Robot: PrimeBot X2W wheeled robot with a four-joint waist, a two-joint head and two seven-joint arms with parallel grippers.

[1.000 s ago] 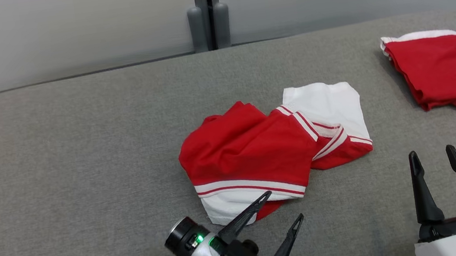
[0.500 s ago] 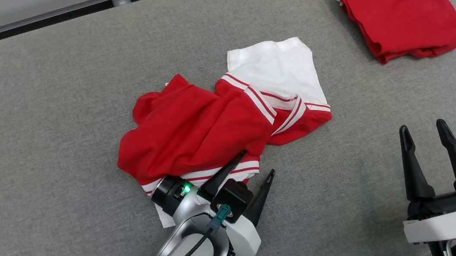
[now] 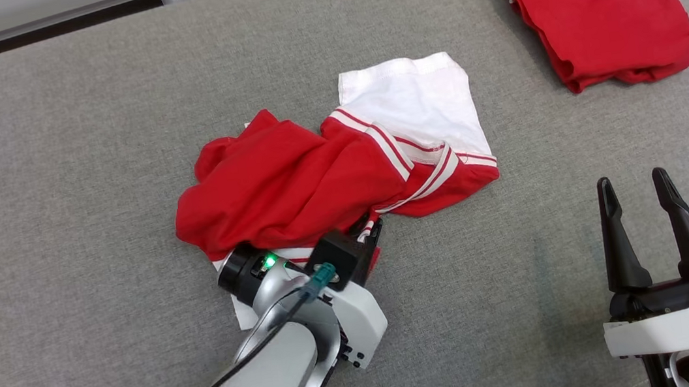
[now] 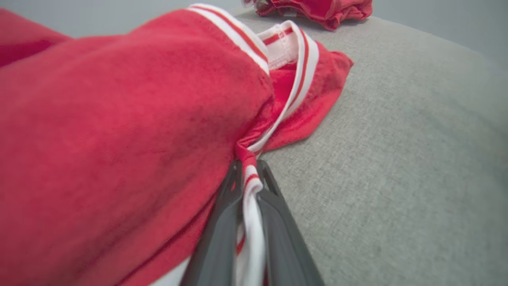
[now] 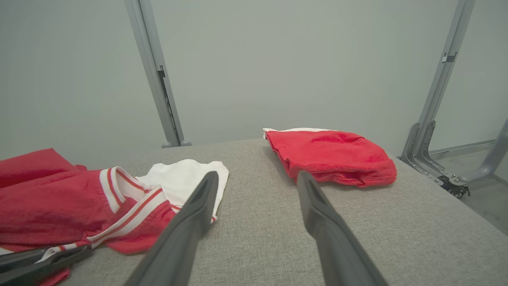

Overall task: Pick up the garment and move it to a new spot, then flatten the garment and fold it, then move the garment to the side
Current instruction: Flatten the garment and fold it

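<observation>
We start with the grey fabric-covered table [image 3: 55, 189], which carries everything. The red-and-white garment [image 3: 290, 180] lies crumpled about the middle of it, a white panel spread toward the far edge and the red bulk bunched toward the near edge. A second red garment [image 3: 598, 11], already folded, sits at the far right corner, well apart from the first.

The left gripper [image 3: 370, 233] is at the near edge of the crumpled garment, its fingers pressed together on the white, red-striped hem [image 4: 254, 198]; in the left wrist view the band runs up between the two dark fingers. The right gripper [image 3: 648, 228] hangs over the near right part of the table with its fingers apart and nothing between them.

We judge this to be the first step: the pick-up grasp is made, the lift not yet begun. Next we would raise the hem clear of the table and carry it to a bare stretch, watching that the thin pinch does not slip as the cloth's weight comes on.

We can read no brand, label or writing on either garment or on the table.
</observation>
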